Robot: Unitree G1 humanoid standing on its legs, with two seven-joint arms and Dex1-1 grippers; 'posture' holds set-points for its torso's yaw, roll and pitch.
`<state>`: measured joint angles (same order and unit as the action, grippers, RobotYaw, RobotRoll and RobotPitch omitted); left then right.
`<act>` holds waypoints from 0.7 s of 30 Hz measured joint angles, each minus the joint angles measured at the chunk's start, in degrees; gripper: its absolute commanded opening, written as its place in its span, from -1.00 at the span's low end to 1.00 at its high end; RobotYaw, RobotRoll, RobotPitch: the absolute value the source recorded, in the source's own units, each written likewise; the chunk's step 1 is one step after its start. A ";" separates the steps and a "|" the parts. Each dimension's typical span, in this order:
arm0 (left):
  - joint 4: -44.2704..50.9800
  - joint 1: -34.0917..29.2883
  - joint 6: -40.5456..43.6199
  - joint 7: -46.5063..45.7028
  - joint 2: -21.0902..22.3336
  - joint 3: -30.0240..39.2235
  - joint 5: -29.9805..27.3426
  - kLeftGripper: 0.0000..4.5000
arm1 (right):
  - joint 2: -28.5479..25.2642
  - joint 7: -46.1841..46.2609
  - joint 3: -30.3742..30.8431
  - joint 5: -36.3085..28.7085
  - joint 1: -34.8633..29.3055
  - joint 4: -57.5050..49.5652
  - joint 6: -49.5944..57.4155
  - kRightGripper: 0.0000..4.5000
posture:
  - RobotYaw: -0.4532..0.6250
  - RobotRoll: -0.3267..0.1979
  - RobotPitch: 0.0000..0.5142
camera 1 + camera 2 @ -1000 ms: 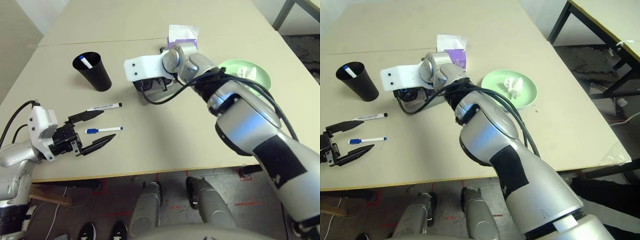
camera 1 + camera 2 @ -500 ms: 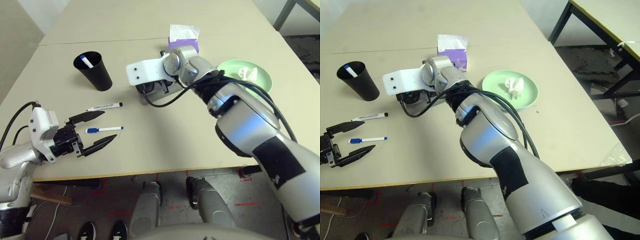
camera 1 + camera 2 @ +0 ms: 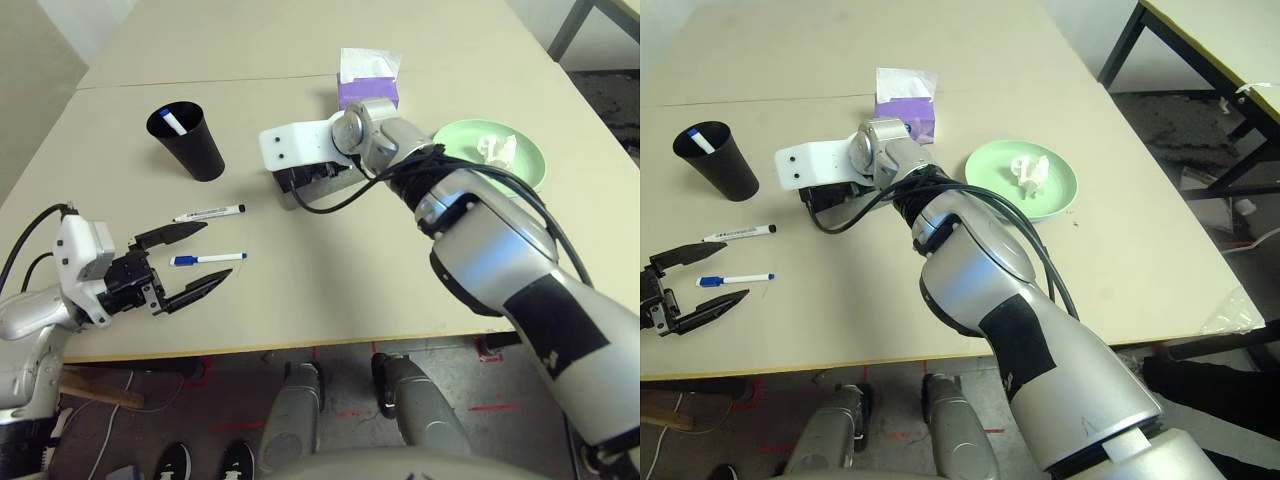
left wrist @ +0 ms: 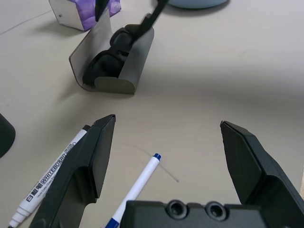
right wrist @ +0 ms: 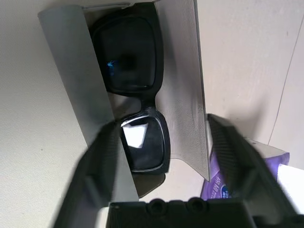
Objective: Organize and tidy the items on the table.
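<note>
Black sunglasses (image 5: 137,90) lie in the open case (image 4: 124,61), right gripper (image 5: 161,152) jaws released above; two markers (image 3: 207,213) remain on the worktop (image 3: 330,290) before the left gripper (image 3: 190,262), jaws wide.

black-capped marker (image 4: 50,179), "WHITEBOARD" on barrel

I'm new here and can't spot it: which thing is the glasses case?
Start at the purple tissue box near the middle of the big beige table. Just in front of it, under the right claw, lies the glasses case. It is the open grey shell with black sunglasses inside.
</note>
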<state>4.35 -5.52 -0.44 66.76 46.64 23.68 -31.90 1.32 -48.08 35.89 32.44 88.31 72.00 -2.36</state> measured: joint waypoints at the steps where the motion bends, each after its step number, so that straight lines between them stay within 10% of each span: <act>1: -0.22 0.38 0.00 0.01 -0.03 -0.01 0.02 1.00 | -0.02 -0.17 -0.20 -0.04 0.00 0.00 0.06 0.98 | -0.20 0.25 -0.14; 11: -2.44 2.97 -0.30 0.04 -0.85 -0.74 0.56 1.00 | -9.57 -18.23 -8.55 -8.45 -2.53 -16.32 7.88 0.98 | -0.24 0.25 -0.17; 21: -6.84 6.24 -0.44 -2.71 -1.76 -1.52 1.84 1.00 | -32.23 -33.42 -28.16 -29.74 -31.83 -72.48 47.55 0.98 | -0.37 0.25 -0.24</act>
<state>-2.49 0.73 -0.87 64.05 44.88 22.17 -30.06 -30.91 -81.50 7.73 2.70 56.48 -0.48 45.19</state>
